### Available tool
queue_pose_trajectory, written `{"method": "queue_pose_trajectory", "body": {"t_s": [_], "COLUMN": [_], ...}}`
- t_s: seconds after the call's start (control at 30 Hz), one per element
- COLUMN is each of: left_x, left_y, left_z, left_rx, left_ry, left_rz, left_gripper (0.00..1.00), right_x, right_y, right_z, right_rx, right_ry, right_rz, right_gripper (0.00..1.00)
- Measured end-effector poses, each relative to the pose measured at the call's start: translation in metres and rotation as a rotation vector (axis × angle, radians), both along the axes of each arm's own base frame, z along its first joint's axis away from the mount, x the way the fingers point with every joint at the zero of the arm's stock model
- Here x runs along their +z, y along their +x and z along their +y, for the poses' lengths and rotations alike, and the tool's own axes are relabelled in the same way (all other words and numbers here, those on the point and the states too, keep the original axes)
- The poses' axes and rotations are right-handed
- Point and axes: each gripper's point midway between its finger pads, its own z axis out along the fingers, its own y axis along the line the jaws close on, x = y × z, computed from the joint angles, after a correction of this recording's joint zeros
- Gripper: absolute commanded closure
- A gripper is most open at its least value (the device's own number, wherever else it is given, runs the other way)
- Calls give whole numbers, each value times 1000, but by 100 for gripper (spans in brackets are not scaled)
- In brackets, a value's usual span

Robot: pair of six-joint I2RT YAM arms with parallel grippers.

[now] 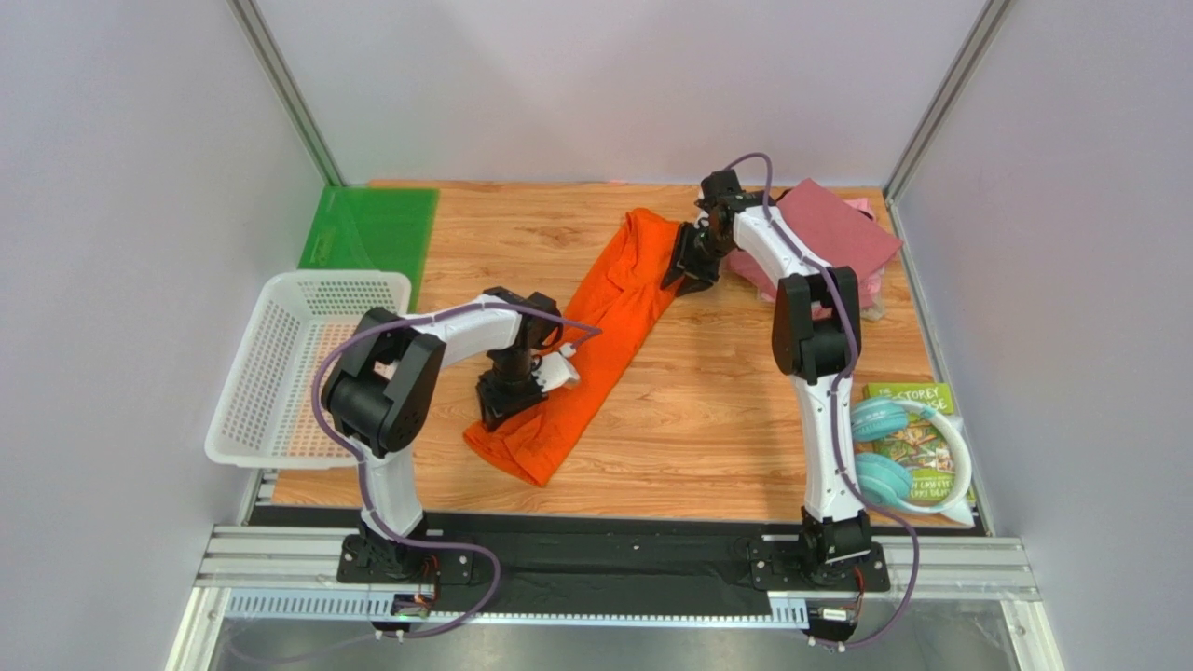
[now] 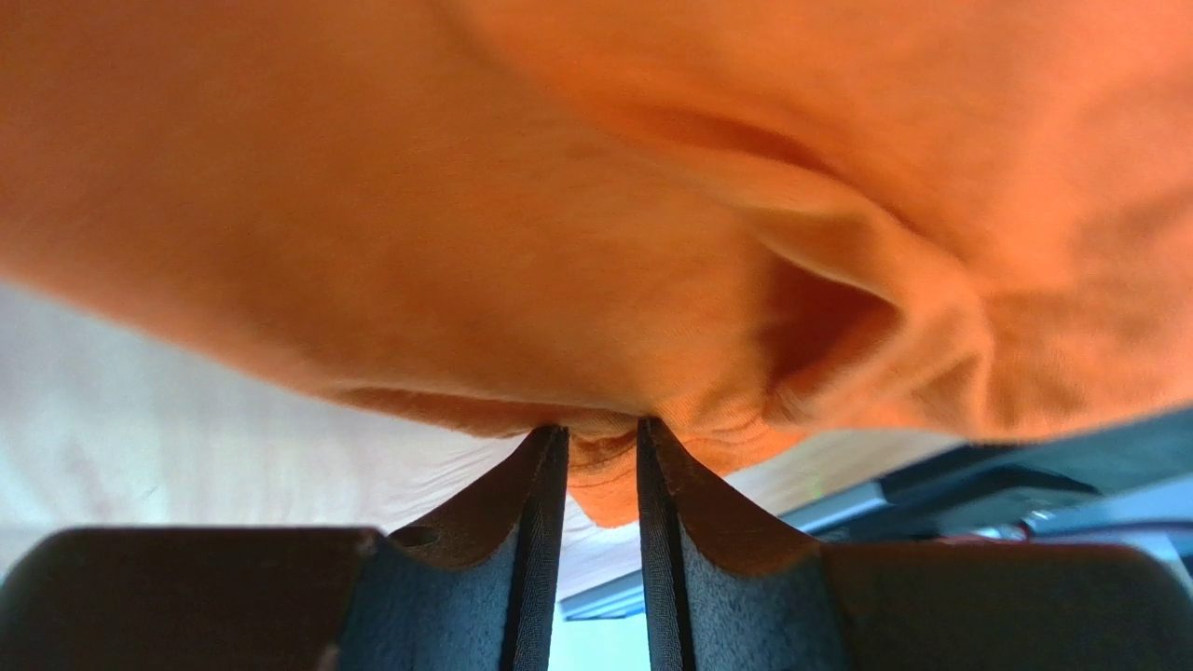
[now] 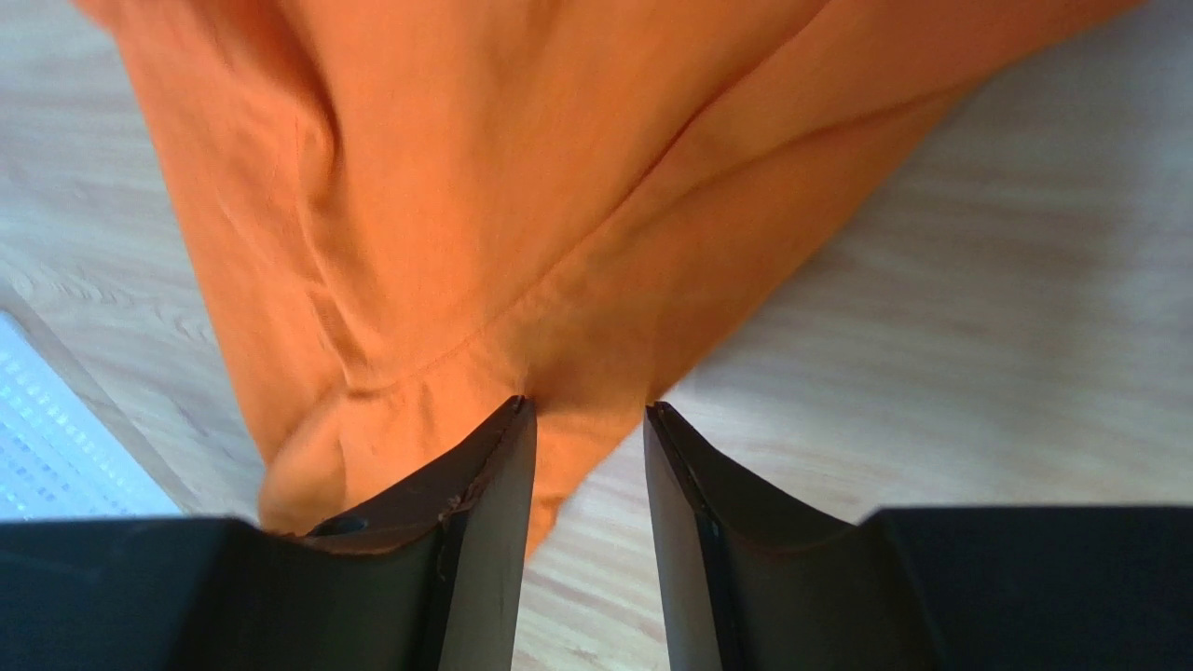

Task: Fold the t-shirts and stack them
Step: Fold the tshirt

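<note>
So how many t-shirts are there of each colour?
orange t-shirt: 1
maroon t-shirt: 1
pink t-shirt: 1 that shows, under the maroon one
Total: 3

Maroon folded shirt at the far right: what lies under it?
A pale pink shirt, only its edges showing. The rest of it, and anything else beneath, is covered.
</note>
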Motion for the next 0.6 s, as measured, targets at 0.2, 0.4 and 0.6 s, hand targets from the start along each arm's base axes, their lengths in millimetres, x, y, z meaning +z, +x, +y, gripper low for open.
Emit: {"method": "queue_pose_trajectory", "body": {"t_s": [0.2, 0.4, 0.6], "left_x": [3, 13, 26], "left_y": [-28, -34, -47], "left_z": [-39, -100, -159], "left_rx": [-58, -123, -200], "left_ry": [-101, -230, -342], "left_rz": [95, 141, 187], "left_gripper": [69, 69, 70], "right_x": [-2, 3, -9], "right_y": [30, 59, 70], "right_z": [-16, -32, -41], "right_rx": [-53, -107, -145], "right_ry": [19, 54, 96], "right_rz": [-30, -72, -53], "right_gripper": [59, 59, 59]}}
